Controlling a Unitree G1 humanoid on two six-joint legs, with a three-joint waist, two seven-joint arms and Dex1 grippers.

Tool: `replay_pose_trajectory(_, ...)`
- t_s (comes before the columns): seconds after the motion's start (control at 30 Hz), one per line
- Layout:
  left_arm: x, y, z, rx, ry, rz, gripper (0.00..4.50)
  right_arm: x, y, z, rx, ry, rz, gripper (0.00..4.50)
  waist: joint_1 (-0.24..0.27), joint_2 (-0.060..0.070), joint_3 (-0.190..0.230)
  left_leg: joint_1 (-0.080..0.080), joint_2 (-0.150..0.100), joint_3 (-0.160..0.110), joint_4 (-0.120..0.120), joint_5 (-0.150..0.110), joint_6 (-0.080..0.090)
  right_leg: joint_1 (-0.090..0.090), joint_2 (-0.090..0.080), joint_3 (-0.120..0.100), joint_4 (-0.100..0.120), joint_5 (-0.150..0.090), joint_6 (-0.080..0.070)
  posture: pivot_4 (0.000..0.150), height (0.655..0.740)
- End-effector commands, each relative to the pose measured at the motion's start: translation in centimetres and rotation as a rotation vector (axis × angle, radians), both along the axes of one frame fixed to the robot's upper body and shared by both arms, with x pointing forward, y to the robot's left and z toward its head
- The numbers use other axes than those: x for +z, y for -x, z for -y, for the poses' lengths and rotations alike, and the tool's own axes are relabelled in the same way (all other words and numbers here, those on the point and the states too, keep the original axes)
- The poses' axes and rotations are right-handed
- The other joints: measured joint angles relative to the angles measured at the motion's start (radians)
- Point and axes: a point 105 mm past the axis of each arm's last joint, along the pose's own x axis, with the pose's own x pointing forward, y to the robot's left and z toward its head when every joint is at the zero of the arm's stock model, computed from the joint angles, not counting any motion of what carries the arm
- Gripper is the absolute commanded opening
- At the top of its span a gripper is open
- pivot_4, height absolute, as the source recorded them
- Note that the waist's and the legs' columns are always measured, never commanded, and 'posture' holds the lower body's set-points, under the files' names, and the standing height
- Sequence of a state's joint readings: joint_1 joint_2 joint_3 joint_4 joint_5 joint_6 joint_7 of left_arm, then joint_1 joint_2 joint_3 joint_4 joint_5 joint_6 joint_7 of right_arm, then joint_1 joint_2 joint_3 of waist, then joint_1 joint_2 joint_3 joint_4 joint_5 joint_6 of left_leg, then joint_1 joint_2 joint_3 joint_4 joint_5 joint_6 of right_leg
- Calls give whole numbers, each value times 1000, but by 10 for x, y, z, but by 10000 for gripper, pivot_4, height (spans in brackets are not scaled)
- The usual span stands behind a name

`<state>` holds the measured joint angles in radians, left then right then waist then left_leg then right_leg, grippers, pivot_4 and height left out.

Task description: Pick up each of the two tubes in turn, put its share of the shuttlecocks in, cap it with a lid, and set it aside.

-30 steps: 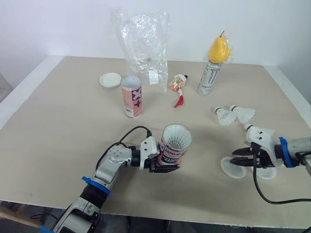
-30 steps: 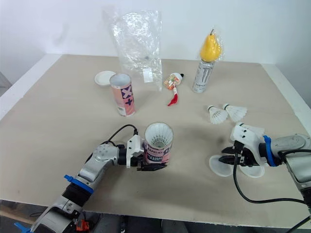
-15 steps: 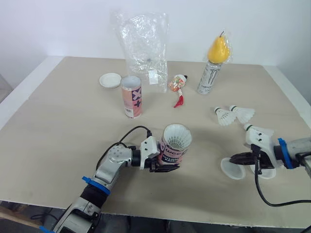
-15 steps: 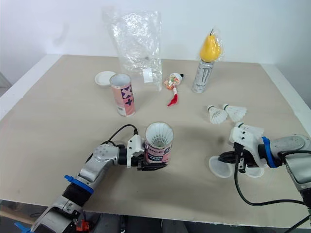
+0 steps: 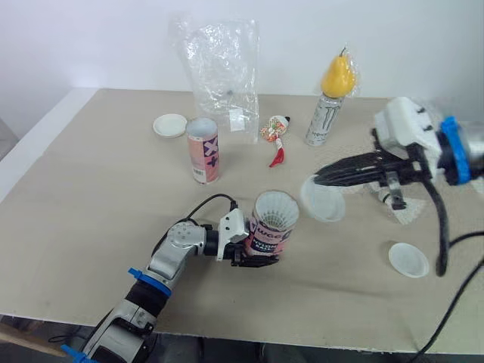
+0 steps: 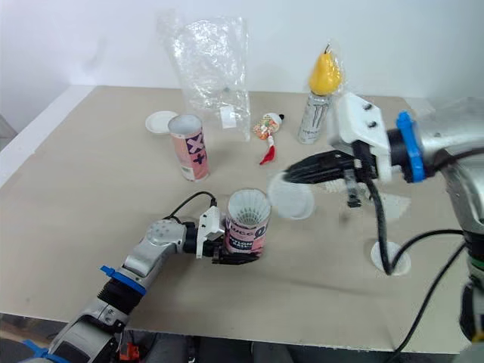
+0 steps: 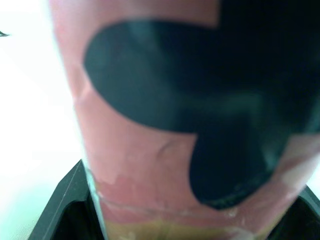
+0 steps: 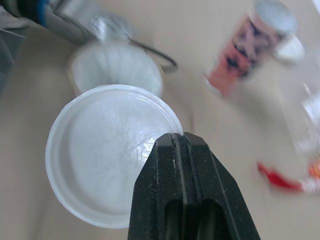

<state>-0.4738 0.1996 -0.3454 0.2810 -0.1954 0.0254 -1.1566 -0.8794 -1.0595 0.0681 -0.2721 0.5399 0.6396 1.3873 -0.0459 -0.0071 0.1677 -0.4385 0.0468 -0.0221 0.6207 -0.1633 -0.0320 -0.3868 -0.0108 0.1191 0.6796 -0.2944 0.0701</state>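
We see the left gripper (image 5: 255, 255) clamped on the lower body of a pink shuttlecock tube (image 5: 268, 236), one black finger on each side. The tube stands upright on the table (image 5: 91, 197), near the front edge and about at the middle. White shuttlecock feathers (image 5: 275, 212) fill its open mouth. In the left wrist view the tube's pink wall with its black print (image 7: 175, 125) sits tight between the fingers (image 7: 65, 200).

The right gripper (image 5: 318, 179) is up in the air to the right of the tube. Its fingers are pressed together on the rim of a white plastic lid (image 5: 325, 203). The lid hangs tilted from the fingertips, just beside the tube's mouth on its right side; we cannot tell whether it touches the tube. In the right wrist view the lid (image 8: 107, 150) lies in front of the feather-filled tube mouth (image 8: 117, 67).

A second lid (image 5: 408, 259) lies flat on the table to the near right. A third lid (image 5: 169, 125) lies at the far left. Just right of it the second tube (image 5: 203, 150) stands upright, open at the top. Behind it a clear plastic bag (image 5: 221, 68) stands against the wall. A small patterned ornament with a red tassel lies right of the bag. Further right an energy drink can (image 5: 321, 119) stands with a yellow pear (image 5: 338, 76) on top.
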Motion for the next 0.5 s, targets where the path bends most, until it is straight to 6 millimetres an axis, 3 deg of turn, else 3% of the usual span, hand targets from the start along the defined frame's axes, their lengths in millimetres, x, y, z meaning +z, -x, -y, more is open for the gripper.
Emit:
replay_pose_trajectory(0.03,-9,2,3,1,-18,-19,29896,10,1,-16,52,3,38,687,5,-1,0,-1,0,-1,0,0,0,0,0,-1,0,0,0,1500,7400)
replay_pose_trajectory(0.2,-9,1,5,7,-17,-11,29896,6,-1,-33,129,24,32,687,6,-1,0,-1,0,-1,0,0,0,0,0,-1,0,0,-1,1500,7400)
replay_pose_trajectory(0.5,-11,-1,0,42,-21,-16,29896,-5,-7,-40,180,86,38,687,7,-1,0,-1,0,-1,0,0,0,0,0,-1,1,0,-1,1500,7400)
